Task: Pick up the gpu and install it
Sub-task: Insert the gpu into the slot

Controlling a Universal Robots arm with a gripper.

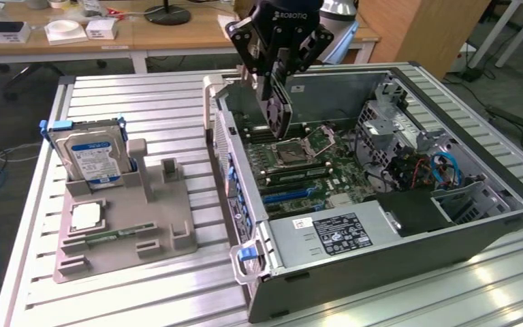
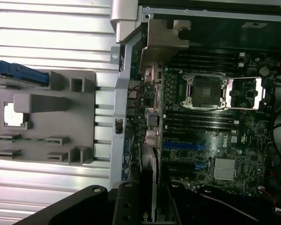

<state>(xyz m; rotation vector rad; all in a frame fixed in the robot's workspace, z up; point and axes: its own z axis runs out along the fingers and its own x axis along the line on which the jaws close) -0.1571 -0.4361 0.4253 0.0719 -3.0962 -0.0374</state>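
The gripper (image 1: 276, 71) is clenched on the gpu (image 1: 278, 112), holding the card on edge, its long side roughly level. The card hangs over the open computer case (image 1: 380, 266), inside the case's rim and close to its rear wall, with the lower edge well above the motherboard (image 1: 334, 177) and beside the CPU socket (image 1: 299, 144). From the wrist camera the gpu (image 2: 147, 173) is seen edge-on as a thin dark strip running along the case's rear edge, next to the blue expansion slots (image 2: 180, 146); whether it touches a slot cannot be told. The power supply (image 1: 329, 231) sits in the near corner of the case. Outside the case, on the slatted table (image 1: 152, 102), a grey parts holder (image 1: 166, 225) stands near the case's rear wall, carrying an upright hard drive (image 1: 89, 153) with a blue label and a memory stick (image 1: 116, 234) lying flat.
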